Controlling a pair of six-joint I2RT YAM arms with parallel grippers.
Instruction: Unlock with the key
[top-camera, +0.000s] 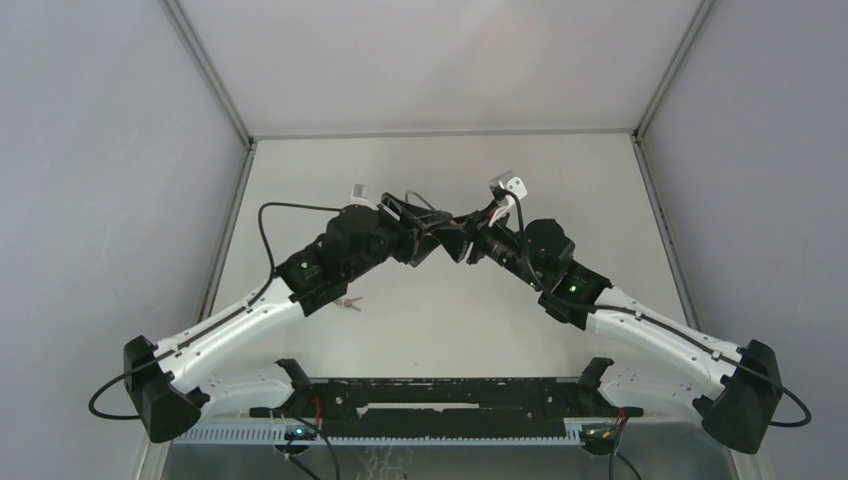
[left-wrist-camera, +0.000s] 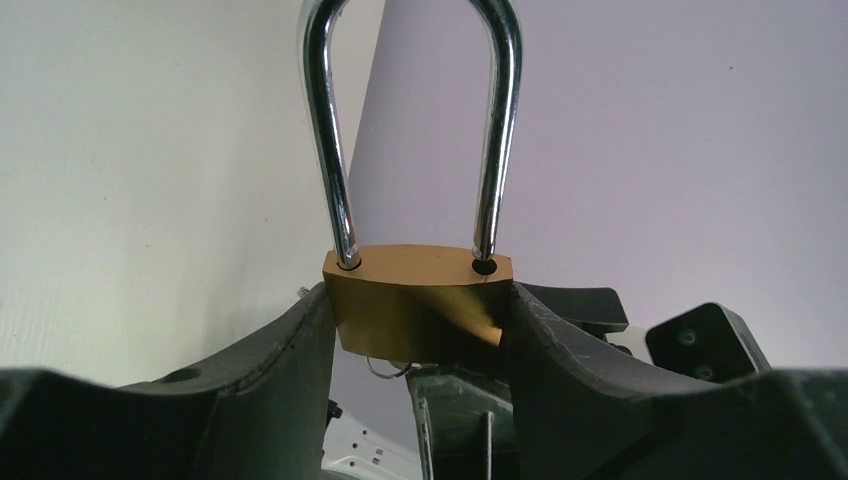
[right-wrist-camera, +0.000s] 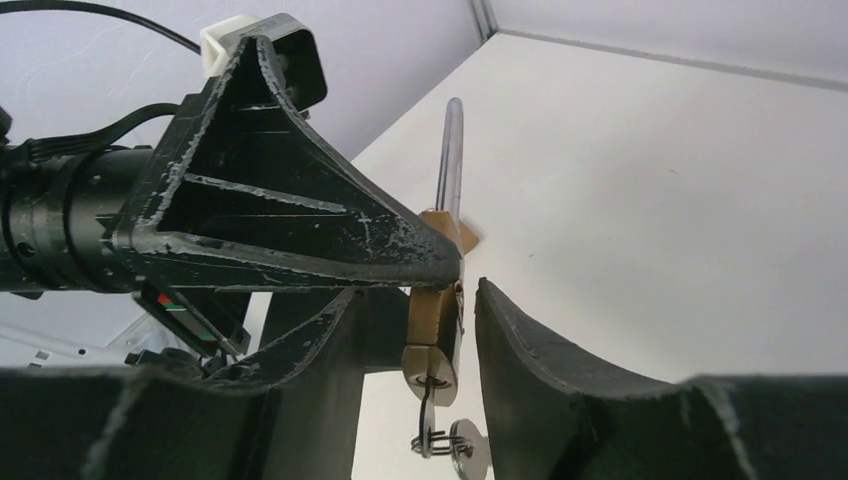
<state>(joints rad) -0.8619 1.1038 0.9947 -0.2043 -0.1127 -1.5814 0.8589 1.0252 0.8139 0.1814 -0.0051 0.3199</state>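
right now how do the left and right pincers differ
The left pincer is shut on the padlock's body; the right pincer is open around the body's end, a gap showing. The left pincer flanks the body's sides; the right sits at its keyhole end. Both are black.

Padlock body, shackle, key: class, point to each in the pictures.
padlock body (left-wrist-camera: 420, 300), left wrist view, front brass face.
shackle (left-wrist-camera: 328, 150), left wrist view, left steel leg.
key (right-wrist-camera: 430, 372), right wrist view, its round head.
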